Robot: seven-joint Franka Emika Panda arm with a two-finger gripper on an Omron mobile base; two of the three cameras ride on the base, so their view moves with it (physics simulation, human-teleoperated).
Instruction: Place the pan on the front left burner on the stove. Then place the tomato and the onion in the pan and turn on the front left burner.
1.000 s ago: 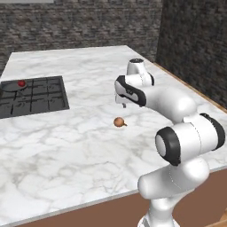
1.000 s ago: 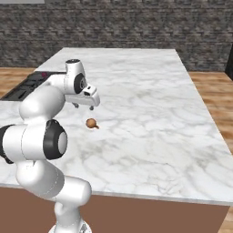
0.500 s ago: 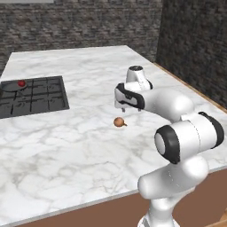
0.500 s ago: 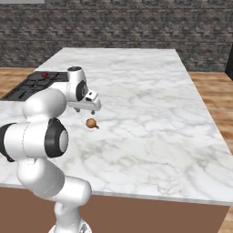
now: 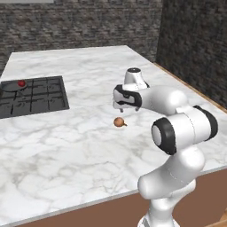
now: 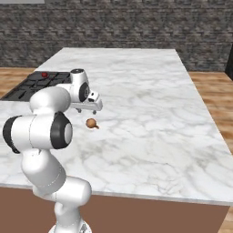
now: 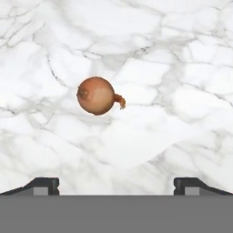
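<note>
Marble counter (image 5: 88,146): hand (image 5: 120,107) has apparently dropped closer over onion (image 5: 118,122).

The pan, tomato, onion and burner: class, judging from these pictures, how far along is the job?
Done: the pan sits on the stove at its far left, with the tomato in it; which burner it covers is hard to tell. In hand: the open gripper hangs above the onion, which lies on the marble counter, not gripped. Left: pick up the onion, place it in the pan, turn on the burner.

Tan-brown onion (image 7: 95,95) — white-veined marble counter (image 7: 182,68)
</note>
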